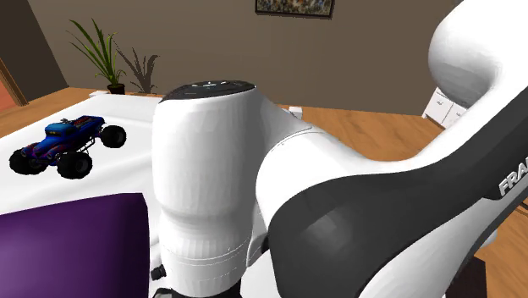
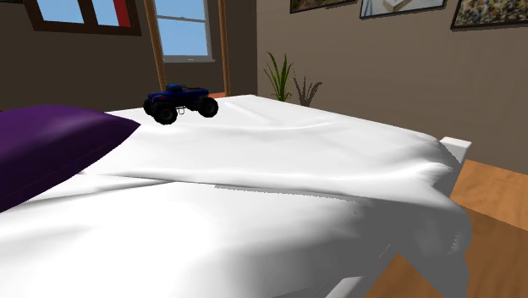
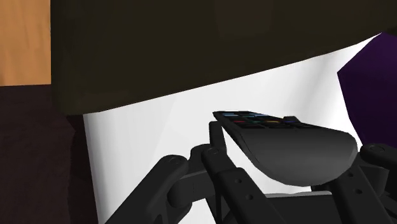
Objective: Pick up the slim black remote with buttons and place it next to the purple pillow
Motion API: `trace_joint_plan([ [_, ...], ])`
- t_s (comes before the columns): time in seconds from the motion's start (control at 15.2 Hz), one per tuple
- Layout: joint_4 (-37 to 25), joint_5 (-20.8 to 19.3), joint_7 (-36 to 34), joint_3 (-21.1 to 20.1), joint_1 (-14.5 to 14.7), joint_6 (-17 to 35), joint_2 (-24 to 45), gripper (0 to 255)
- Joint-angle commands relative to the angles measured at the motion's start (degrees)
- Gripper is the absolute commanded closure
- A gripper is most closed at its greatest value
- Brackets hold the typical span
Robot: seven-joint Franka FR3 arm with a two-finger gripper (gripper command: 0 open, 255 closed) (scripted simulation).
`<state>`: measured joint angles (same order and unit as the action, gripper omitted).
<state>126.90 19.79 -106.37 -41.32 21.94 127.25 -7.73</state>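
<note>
The jaws are clenched on the slim black remote [image 3: 286,145]. In the wrist view it lies crosswise between the two black fingers [image 3: 216,137], one pressed to its long edge near the buttoned end and the other against its rounded, plain end. The coloured buttons sit on the upper face, on the part farthest from the camera. Behind the remote is the bed's white sheet [image 3: 191,121], and whether the remote rests on the sheet or hangs above it cannot be told. The purple pillow [image 3: 372,83] shows past the remote's plain end, near it but apart from it.

In the shoulder view the white arm [image 1: 338,195] bends low over the bed, its thick column rising just beside the pillow's corner. A blue toy truck [image 1: 63,144] with big black wheels stands upright on the sheet, well apart from the pillow, towards the far edge of the bed. Beyond that edge a potted plant [image 1: 101,55] stands by the brown wall, on a wooden floor [image 1: 372,127].
</note>
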Motion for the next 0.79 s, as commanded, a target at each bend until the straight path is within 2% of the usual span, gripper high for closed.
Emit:
trace_joint_plan([
  [0.0,1.0,-0.3,-0.1,-0.3,0.1,1.7,0.9,255],
  [0.73,5.2,-3.2,-1.2,-1.6,0.2,11.0,6.8,255],
])
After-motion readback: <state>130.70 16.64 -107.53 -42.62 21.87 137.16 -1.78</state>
